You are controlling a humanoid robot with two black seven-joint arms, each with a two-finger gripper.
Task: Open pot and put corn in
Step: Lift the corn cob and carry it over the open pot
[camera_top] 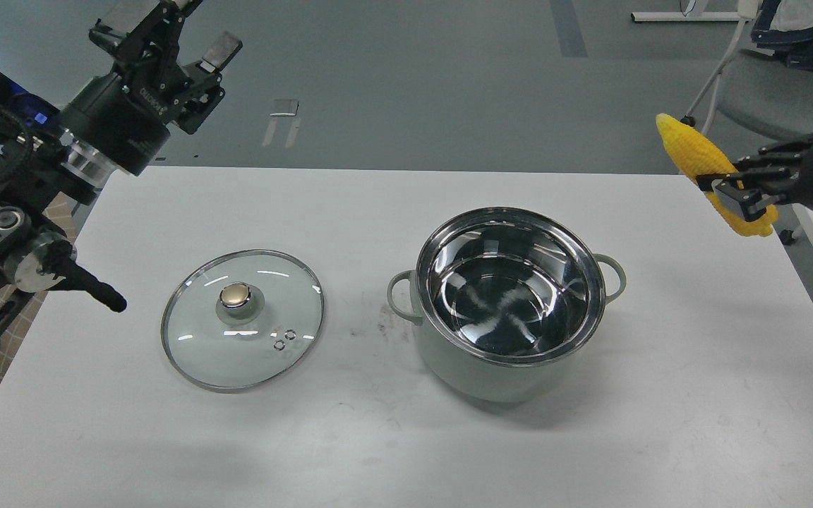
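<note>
The pale grey-green pot (pixel 491 370) stands open on the white table, right of centre, its shiny steel inside empty. My right gripper (pixel 725 189) is shut on the yellow corn (pixel 689 152) and holds it in the air above the table's far right corner, up and to the right of the pot. The corn's point faces up-left. My left gripper (pixel 166 35) is open and empty, raised beyond the table's far left corner.
The round glass lid (pixel 195 353) with a brass-coloured knob (pixel 237 295) lies flat on the white table (pixel 350 437) left of the pot. A grey office chair (pixel 777 99) stands behind the table at the far right.
</note>
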